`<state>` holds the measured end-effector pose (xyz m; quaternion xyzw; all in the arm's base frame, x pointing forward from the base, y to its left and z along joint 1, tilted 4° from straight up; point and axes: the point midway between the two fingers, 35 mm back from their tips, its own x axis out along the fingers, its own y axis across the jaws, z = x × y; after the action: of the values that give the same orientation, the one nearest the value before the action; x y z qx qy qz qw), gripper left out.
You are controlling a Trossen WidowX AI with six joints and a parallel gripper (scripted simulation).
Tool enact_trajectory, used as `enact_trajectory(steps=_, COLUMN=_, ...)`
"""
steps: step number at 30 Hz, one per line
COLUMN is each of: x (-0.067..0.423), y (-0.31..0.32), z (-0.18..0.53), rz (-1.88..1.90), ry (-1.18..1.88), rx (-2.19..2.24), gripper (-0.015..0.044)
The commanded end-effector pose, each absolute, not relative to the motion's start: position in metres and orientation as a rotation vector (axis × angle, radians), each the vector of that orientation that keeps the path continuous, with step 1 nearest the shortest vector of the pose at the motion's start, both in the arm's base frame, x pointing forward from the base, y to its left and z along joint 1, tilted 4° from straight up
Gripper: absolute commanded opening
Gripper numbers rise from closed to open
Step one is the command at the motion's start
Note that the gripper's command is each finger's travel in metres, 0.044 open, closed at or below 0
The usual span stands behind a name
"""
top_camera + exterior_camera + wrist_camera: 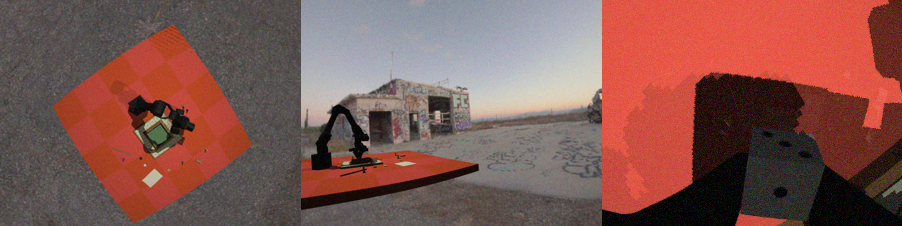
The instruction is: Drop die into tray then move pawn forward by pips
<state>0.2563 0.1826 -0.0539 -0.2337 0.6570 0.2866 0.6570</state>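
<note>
My gripper is shut on the grey die, low over the table beside the board's edge. The die shows one face with three dark pips and one with a single pip; in the top view the arm hides it. The board has pale squares with arrows around the dice tray, which has brown walls and a bare green floor. Shadow and the arm cover parts of the ring. I cannot make out for certain where the pawn stands on it.
A green figure and a purple figure stand near the arm. A white card, a thin stick, another purple figure and a brown block lie or stand farther off.
</note>
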Motion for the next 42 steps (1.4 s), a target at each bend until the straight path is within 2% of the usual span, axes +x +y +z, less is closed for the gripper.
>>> enact_trajectory(steps=1, x=0.257, y=0.182, z=-0.053, rz=0.646, ry=1.488, rx=-0.532, gripper=0.0018)
enact_trajectory(steps=2, x=0.257, y=0.183, z=-0.05, rz=0.646, ry=1.488, rx=-0.532, gripper=0.0)
enact_trajectory(steps=18, x=0.257, y=0.176, z=0.067, rz=0.646, ry=1.487, rx=-0.533, gripper=0.0)
enact_trajectory(steps=24, x=0.26, y=0.168, z=0.066, rz=0.62, ry=1.495, rx=-0.509, gripper=0.0)
enact_trajectory(steps=42, x=0.283, y=0.074, z=0.038, rz=0.301, ry=1.567, rx=-0.212, gripper=0.0)
